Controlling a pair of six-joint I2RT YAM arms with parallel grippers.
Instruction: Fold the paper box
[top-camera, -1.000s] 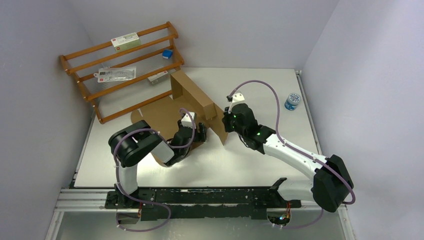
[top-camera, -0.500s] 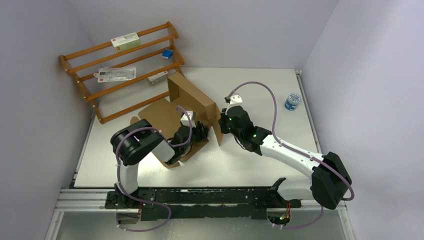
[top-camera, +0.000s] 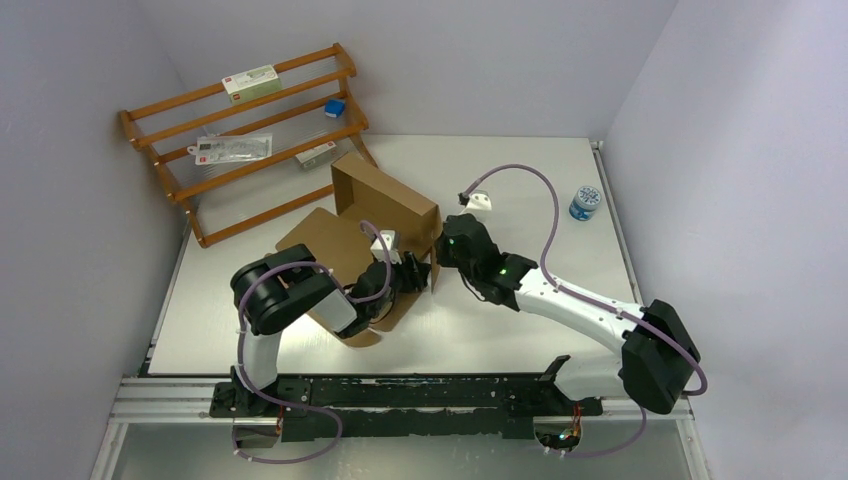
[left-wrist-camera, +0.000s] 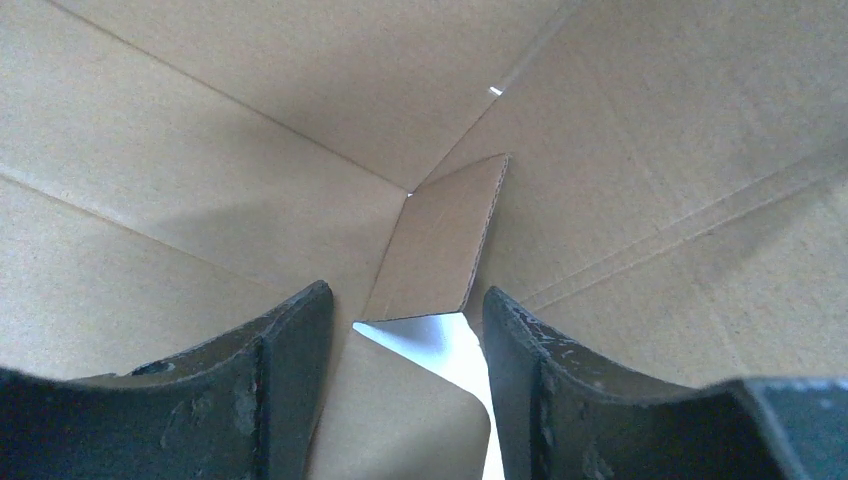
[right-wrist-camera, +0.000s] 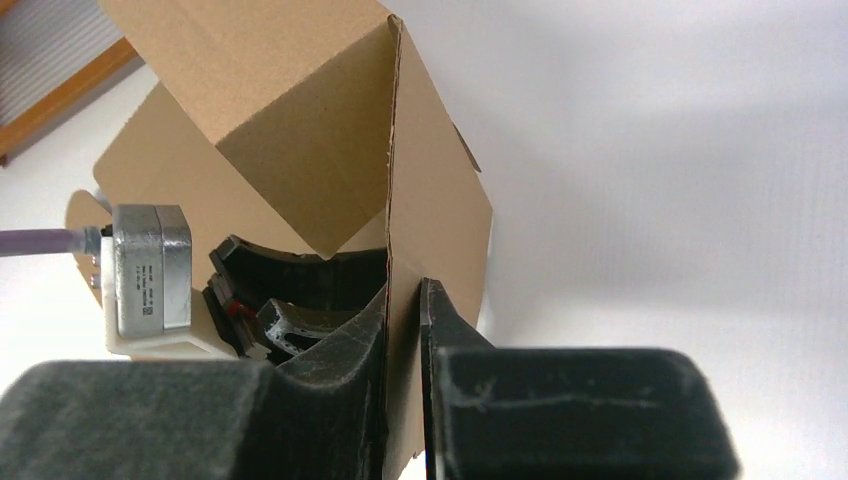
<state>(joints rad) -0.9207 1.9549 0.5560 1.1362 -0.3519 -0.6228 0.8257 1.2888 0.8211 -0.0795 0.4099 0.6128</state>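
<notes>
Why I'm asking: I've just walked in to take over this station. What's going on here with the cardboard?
Two robot arms are folding the paper box on the table. The right gripper has its fingers closed on an upright side panel at the box's right end. The left gripper is open inside the box, pointing at a small corner flap. The box is only partly formed.

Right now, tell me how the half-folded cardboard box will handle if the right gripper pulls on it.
The cardboard box is probably light, being thin corrugated sheet. Its panels look stiff, but it will likely hinge at the creases, where walls stand bent. Pinched by the right gripper on one wall only, it may swing or tip.
</notes>
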